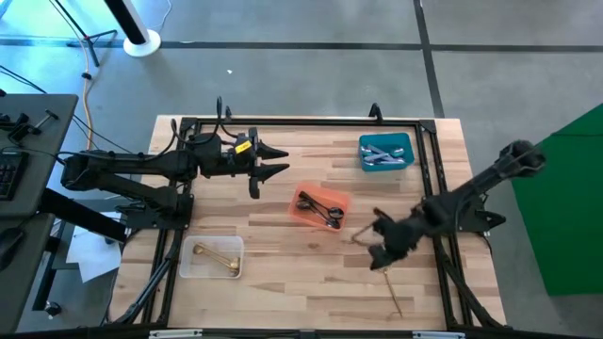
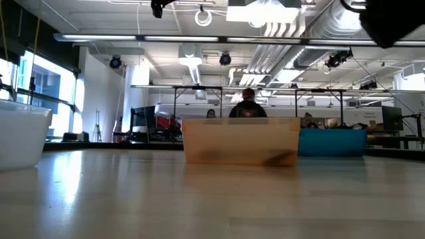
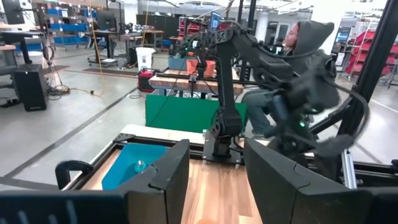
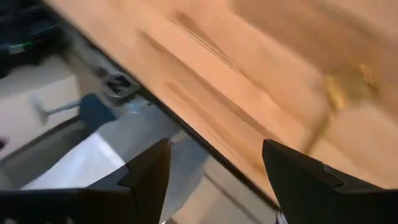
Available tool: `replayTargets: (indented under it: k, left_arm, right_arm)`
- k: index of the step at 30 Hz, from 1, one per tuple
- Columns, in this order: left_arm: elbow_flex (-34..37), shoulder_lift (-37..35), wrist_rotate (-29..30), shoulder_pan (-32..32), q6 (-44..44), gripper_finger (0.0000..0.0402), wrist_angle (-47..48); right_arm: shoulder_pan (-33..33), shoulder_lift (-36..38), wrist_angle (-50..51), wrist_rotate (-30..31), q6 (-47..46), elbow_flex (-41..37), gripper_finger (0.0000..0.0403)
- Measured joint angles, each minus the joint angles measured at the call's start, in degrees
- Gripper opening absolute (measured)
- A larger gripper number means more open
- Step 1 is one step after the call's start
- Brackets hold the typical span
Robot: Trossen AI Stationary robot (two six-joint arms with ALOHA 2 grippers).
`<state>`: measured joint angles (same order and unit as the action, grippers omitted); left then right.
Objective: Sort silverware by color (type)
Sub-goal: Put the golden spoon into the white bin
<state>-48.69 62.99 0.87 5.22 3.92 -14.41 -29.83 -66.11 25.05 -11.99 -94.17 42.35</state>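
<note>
Three bins stand on the wooden table. An orange bin (image 1: 321,208) holds black silverware (image 1: 320,207), a blue bin (image 1: 386,153) holds silver pieces (image 1: 382,156), and a clear bin (image 1: 212,257) holds a gold piece (image 1: 219,258). One thin gold piece (image 1: 393,294) lies loose on the table near its front edge, blurred in the right wrist view (image 4: 341,93). My right gripper (image 1: 380,256) hovers open just above and beyond it, tilted down, touching nothing. My left gripper (image 1: 275,162) stands open and level over the far left of the table, with nothing between its fingers (image 3: 166,177).
A black metal frame (image 1: 301,122) runs round the table. The table's front edge (image 4: 186,130) lies close under my right gripper. A person (image 3: 298,43) sits beyond the table's right side. Bare wood (image 1: 301,282) lies between the clear bin and the loose gold piece.
</note>
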Motion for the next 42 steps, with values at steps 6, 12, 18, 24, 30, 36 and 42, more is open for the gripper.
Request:
replayTargets:
  k: [6, 12, 18, 24, 30, 36, 42]
  left_arm:
    - [0.0, 0.0, 0.0, 0.0, 0.0, 0.0145, 0.0]
    - [0.0, 0.0, 0.0, 0.0, 0.1, 0.0145, 0.0]
    - [0.0, 0.0, 0.0, 0.0, 0.3, 0.0145, 0.0]
    - [0.0, 0.0, 0.0, 0.0, 0.4, 0.0145, 0.0]
    - [0.0, 0.0, 0.0, 0.0, 0.4, 0.0145, 0.0]
    - [0.0, 0.0, 0.0, 0.0, 0.4, 0.0145, 0.0]
    - [0.0, 0.0, 0.0, 0.0, 0.4, 0.0145, 0.0]
  right_arm:
    - [-8.6, -7.3, 0.5, -0.2, -14.4, 0.0, 0.0239]
    - [-11.3, -16.1, 1.2, -3.5, -18.0, -0.1, 0.0239]
    - [-10.3, -22.4, 0.6, -3.5, -18.5, -0.1, 0.0239]
    - [-8.8, -26.5, 1.2, -5.6, -20.5, 0.2, 0.0224]
    - [-8.3, -27.7, 4.1, -6.4, -20.1, 0.2, 0.0126]
    - [-8.3, -27.7, 5.1, -5.6, -14.9, 0.2, 0.0011]
    - [-8.3, -27.8, 5.2, -5.7, -11.6, 0.2, 0.0006]
